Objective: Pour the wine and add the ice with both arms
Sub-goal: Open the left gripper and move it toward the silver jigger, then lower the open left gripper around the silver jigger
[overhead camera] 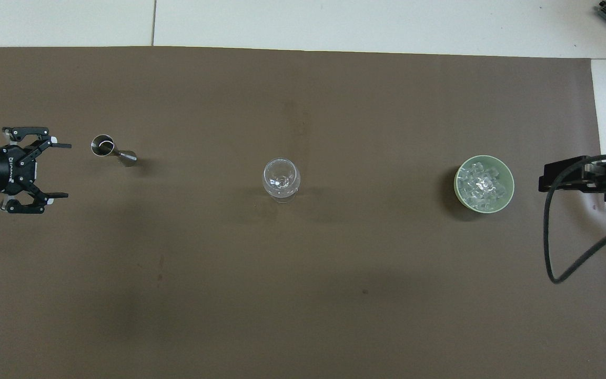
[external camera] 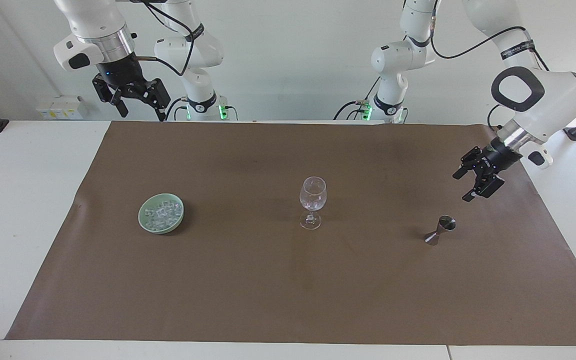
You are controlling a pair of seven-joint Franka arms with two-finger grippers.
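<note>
The brown mat (external camera: 268, 280) covers most of the white table (external camera: 23, 200); it is flat, matte paper with a few faint creases.

Nothing of the task looks done yet, as far as I can judge: the glass holds no wine, all the ice lies in its dish, and nothing is held.

The left arm (external camera: 538, 100), glossy white with a black ring, reaches in from the 3 o'clock edge of the facing view. The left gripper (external camera: 465, 186) hangs in the air with its fingers spread wide, at about 1 o'clock from the metal measuring cup (external camera: 440, 230) and apart from it. I think it is going for this cup, so grasping, pouring and adding ice are all left.

The right arm (external camera: 98, 35) waits at 11 o'clock, and the right gripper (external camera: 140, 111) is raised over the mat's left end; its fingers stand apart.

The wine glass (external camera: 312, 202) stands upright at the mat's centre, clear and thin, on a slim stem.

The pale green dish (external camera: 161, 213) sits at 9 o'clock from the glass, round and shallow.

The measuring cup, at 3 o'clock from the glass, is shiny steel, an hourglass shape, and it looks tilted.

The ice (external camera: 162, 212) is small clear cubes, heaped in the dish.
</note>
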